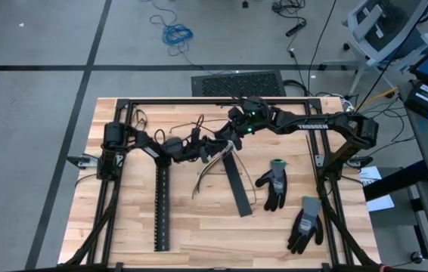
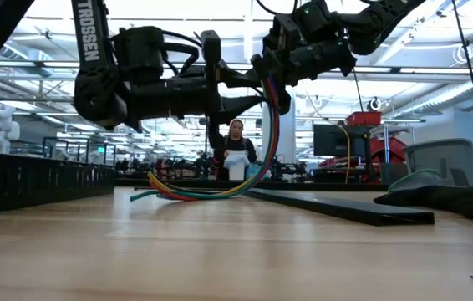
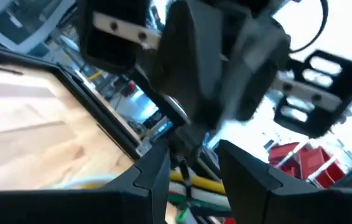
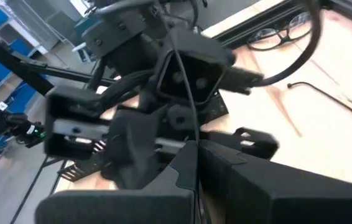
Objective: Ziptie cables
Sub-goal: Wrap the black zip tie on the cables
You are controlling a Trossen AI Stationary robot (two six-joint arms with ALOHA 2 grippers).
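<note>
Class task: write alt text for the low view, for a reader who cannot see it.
Two dark robot grippers meet above a wooden table, lifting one end of the cables, which curve down to rest on the wood. A black slotted strip lies to the left.

Two arms meeting over the middle of the table

We see the left gripper (image 1: 225, 146) and right gripper (image 1: 237, 127) close together above the cables (image 1: 208, 170), between a long slotted strip (image 1: 162, 208) on the left and a shorter strip (image 1: 237, 187), with two gloves (image 1: 274, 183) farther right.
</note>
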